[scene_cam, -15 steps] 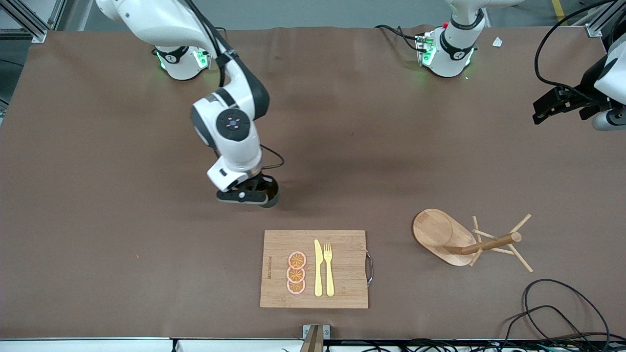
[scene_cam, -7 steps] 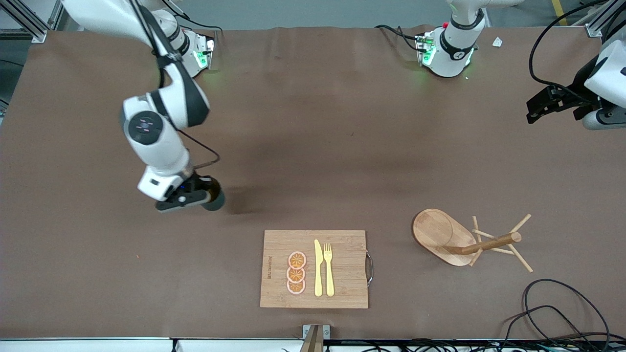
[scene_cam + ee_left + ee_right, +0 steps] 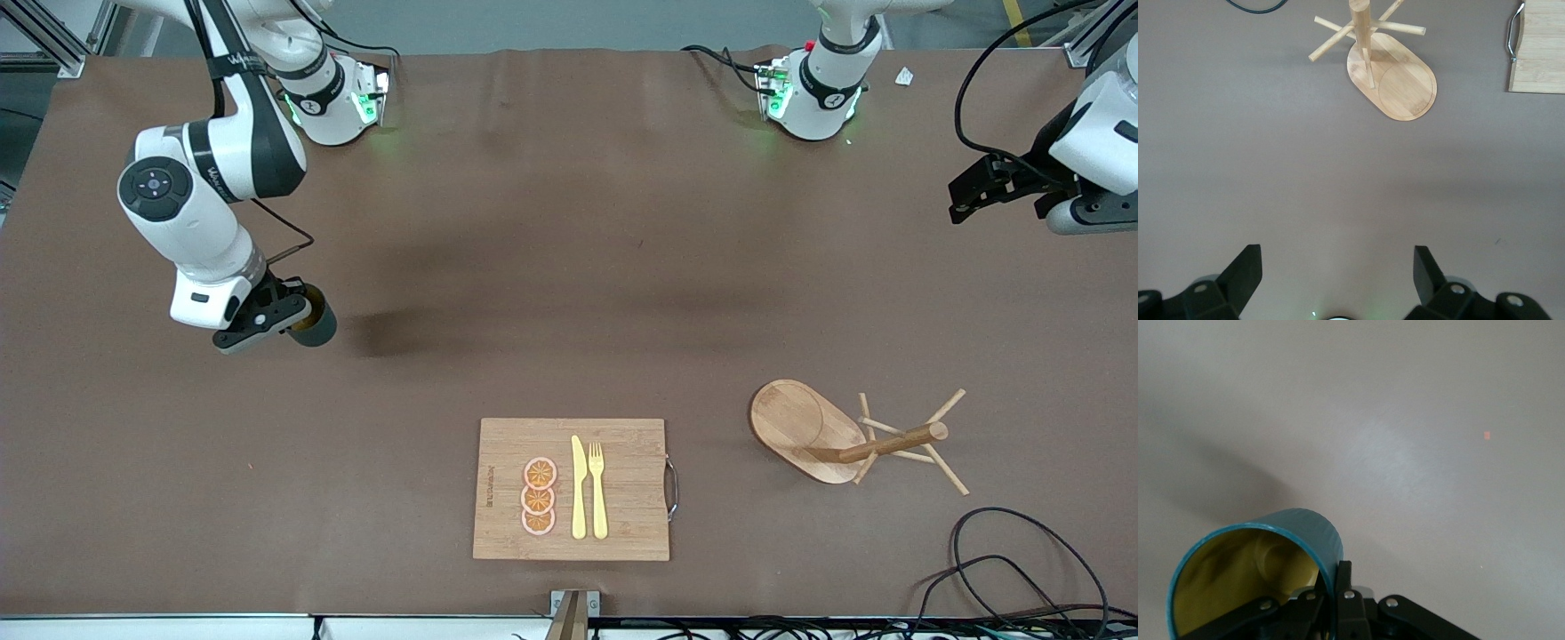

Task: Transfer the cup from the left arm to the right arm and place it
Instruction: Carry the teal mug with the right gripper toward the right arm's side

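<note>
Up near the right arm's end of the brown table (image 3: 569, 267), the right gripper (image 3: 267, 318) pinches the small teal-green cup with yellow inside (image 3: 313, 325). Meanwhile the left gripper (image 3: 996, 182) waits over its edge, fingers wide apart.

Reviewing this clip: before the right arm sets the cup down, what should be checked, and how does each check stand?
1. Right gripper shut on the cup, pinching its wall: ok.
2. Handover done, left gripper open and holding nothing, waiting at its own end of the table: ok.
3. Bare table under the cup: ok.
4. Cup upright for placing: ok, it hangs about upright.
5. Cutting board and wooden peg rack away from the cup: ok.
6. Handle position: cannot tell.
</note>
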You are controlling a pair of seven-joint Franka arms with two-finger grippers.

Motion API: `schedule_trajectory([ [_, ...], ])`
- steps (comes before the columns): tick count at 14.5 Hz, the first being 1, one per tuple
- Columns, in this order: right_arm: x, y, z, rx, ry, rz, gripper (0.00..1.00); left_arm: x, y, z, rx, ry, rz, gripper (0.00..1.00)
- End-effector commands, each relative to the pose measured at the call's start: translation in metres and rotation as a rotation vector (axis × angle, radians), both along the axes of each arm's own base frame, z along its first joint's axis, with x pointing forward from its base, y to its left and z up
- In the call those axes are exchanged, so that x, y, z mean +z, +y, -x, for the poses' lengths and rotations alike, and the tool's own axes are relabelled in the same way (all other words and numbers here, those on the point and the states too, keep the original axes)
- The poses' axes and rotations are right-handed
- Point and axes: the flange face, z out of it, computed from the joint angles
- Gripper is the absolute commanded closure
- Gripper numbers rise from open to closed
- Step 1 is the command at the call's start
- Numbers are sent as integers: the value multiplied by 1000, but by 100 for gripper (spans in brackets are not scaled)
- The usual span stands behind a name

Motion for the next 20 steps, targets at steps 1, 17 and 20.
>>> schedule_trajectory([
  [1,-2,-27,13,172,33,17,100,5,-2,0,4,-2,9,0],
  [17,-83,-166,6,363,11,-186,100,5,-1,0,4,-3,5,0],
  [20,-92,-189,2,393,13,-190,100,5,0,0,6,-3,5,0],
])
